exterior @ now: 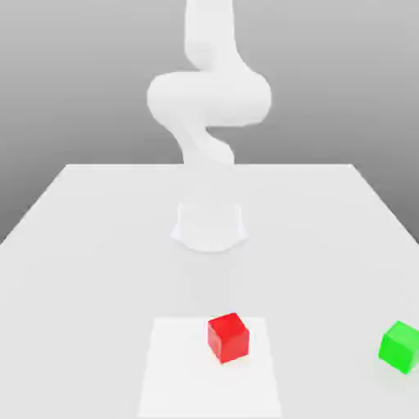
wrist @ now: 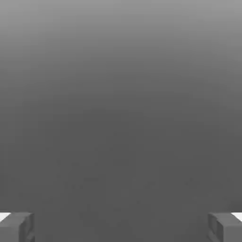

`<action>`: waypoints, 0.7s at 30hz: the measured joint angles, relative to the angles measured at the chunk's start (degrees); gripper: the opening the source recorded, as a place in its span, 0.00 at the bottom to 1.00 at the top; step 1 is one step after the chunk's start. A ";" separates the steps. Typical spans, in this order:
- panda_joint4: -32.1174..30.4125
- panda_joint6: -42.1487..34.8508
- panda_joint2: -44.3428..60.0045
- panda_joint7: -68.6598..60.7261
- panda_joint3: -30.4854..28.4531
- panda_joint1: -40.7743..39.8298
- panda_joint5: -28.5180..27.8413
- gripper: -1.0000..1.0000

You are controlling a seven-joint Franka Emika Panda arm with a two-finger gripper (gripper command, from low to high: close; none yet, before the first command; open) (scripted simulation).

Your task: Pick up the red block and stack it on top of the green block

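The gripper (wrist: 121,227) has its fingers (wrist: 19,227) spread wide apart with nothing between them, only grey floor beyond. In the exterior view the red block (exterior: 228,337) sits on the white table (exterior: 82,245) on a paler square patch (exterior: 180,376), and the green block (exterior: 400,346) lies well apart towards that view's right.

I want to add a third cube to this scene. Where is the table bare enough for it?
Bare table spans the exterior view's left, beside the arm's base, and between the red block and green block. The lighter square under the red block has room too. Nowhere looks crowded.
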 joint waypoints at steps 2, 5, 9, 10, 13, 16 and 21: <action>-2.21 2.18 3.45 4.53 1.36 -1.18 1.06 0.50; -5.35 5.24 8.35 11.18 3.46 -2.78 2.32 0.50; -9.47 9.26 14.77 20.20 6.59 -4.98 3.70 0.50; -10.51 10.27 16.38 22.57 7.35 -5.46 3.89 0.50; -13.61 13.31 21.23 29.83 9.59 -6.86 4.23 0.50; -16.72 16.38 26.11 37.43 11.71 -8.17 4.09 0.50; -21.92 21.54 34.40 51.18 14.46 -9.96 2.34 0.50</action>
